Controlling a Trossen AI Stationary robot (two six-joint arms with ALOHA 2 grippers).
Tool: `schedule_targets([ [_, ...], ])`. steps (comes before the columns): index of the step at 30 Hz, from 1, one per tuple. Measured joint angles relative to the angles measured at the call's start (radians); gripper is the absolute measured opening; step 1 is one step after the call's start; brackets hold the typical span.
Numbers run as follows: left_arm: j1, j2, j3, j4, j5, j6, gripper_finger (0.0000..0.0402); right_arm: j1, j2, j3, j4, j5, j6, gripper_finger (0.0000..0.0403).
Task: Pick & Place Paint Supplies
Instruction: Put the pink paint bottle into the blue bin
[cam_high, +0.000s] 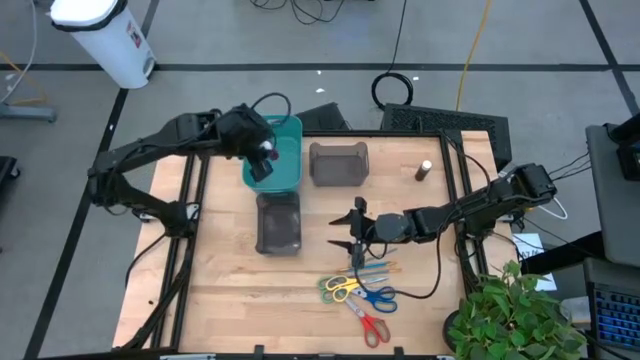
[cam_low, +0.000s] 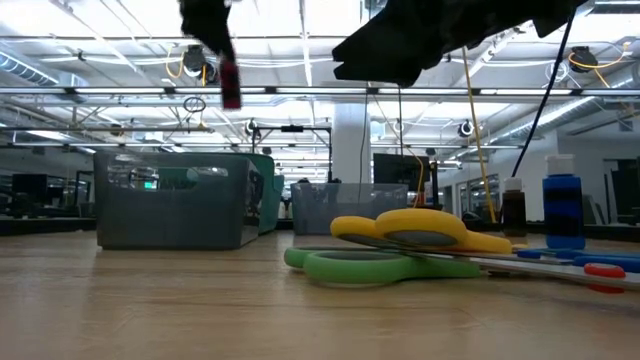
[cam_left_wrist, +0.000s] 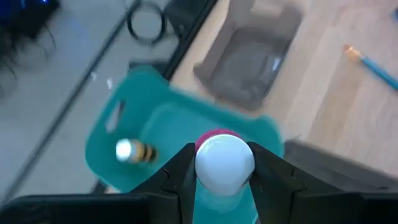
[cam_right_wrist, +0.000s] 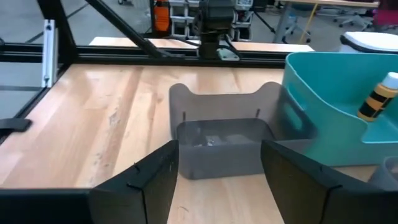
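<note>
My left gripper (cam_high: 266, 156) hangs over the teal bin (cam_high: 288, 176) at the table's far left, shut on a small pink paint bottle (cam_low: 231, 86) with a white cap. A yellow-and-black bottle (cam_left_wrist: 138, 151) lies inside that bin. My right gripper (cam_high: 353, 232) stands open above the table's middle, nothing between its fingers, facing a grey bin (cam_right_wrist: 217, 146). Scissors (cam_high: 345, 288) and thin brushes (cam_high: 376, 268) lie flat on the wood near the front. A brown bottle (cam_high: 424, 171) stands upright at the far right. My left gripper pinches the bottle's white cap (cam_left_wrist: 224, 165) between its two fingers (cam_left_wrist: 181, 171), one on each side. The fingers slant down from the table's left. The bottle hangs below them, pink body (cam_left_wrist: 216, 134) downward, lifted clear above the teal bin.
A second grey bin (cam_high: 279, 222) sits in front of the teal one. A blue bottle (cam_low: 563, 210) stands behind the scissors in the low view. A potted plant (cam_high: 515, 315) overhangs the near right corner. Bare wood lies at the near left.
</note>
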Motion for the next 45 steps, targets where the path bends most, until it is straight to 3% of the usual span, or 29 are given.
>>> schedule_targets([
  [11, 0.25, -0.023, -0.385, 0.254, 0.215, 0.046, 0.0121, 0.0, 0.0, 0.0, 0.016, 0.001, 0.0, 0.0216],
  [24, 0.387, -0.023, -0.647, 0.476, 0.268, 0.046, 0.0121, 0.0, 0.0, 0.0, 0.019, 0.001, 0.0, 0.0215],
  [45, 0.357, -0.022, -0.699, 0.528, 0.271, 0.041, 0.0131, -0.004, 0.001, 0.0, 0.021, 0.002, -0.001, 0.0218],
])
